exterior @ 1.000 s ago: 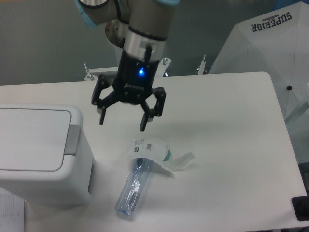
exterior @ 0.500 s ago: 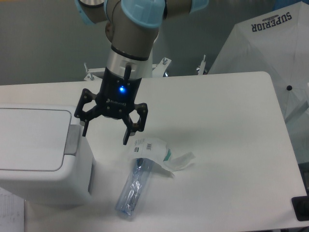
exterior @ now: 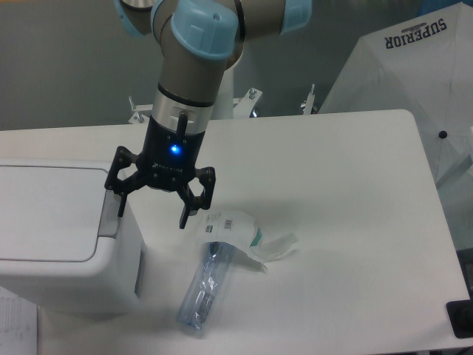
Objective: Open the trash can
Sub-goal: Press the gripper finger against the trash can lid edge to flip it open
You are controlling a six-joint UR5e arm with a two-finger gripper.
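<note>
High front view over table (exterior: 355,192)

Even soft overhead light, slightly grainy

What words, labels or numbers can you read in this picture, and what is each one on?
"SUPERIOR": black letters on the white canopy at top right.
Bottle label: small dark print and a green mark, too small to read.
End effector body: faint lettering under the blue light, too blurred to read.
Trash can: no text visible.

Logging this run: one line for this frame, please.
phase: approach | gripper: open, one finger by grey push tab | trash can: lid shut | bottle: lying on table
</note>
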